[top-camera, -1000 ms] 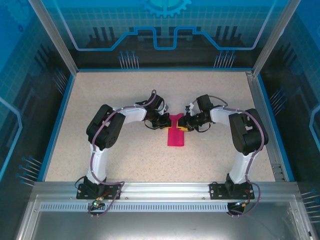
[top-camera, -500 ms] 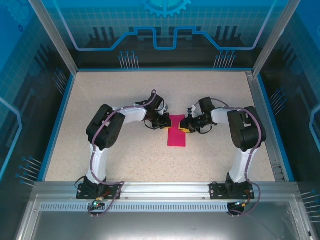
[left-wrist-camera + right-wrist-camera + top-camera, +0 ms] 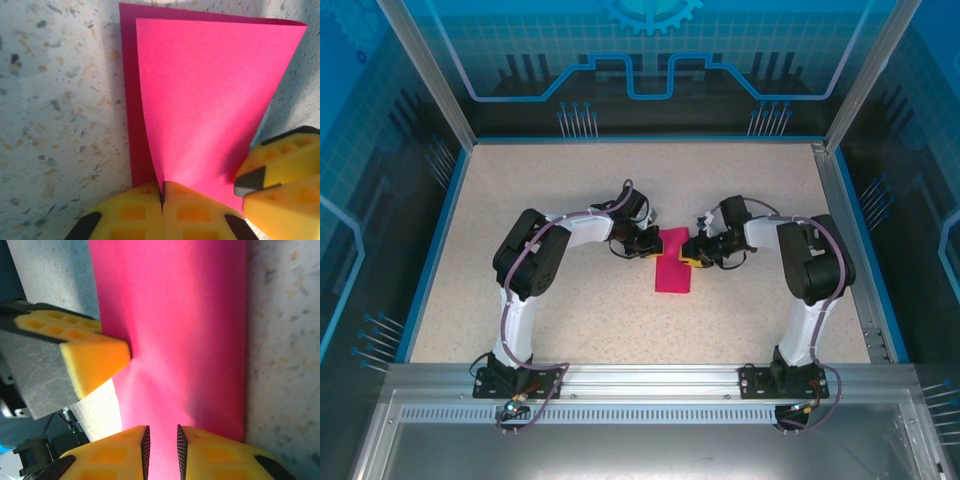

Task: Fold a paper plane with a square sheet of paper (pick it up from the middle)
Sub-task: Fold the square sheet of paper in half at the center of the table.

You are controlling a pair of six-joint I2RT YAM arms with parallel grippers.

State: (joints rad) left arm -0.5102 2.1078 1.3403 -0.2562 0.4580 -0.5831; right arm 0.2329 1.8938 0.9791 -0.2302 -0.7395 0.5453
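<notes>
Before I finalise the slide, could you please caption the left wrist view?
Left gripper shut on the raised layer of the folded pink sheet, right gripper alongside.

We see bright, even light from above; close up, soft shadows fall on the speckled beige surface [image 3: 60, 100] beside the saturated magenta-pink paper sheet [image 3: 210, 100].

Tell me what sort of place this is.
Most likely a robot lab work cell, not a home or shop. A speckled table sits boxed in by aluminium rails and blue-printed clear panels, with a left arm and right arm bolted at its near edge, working a pink paper sheet.
</notes>
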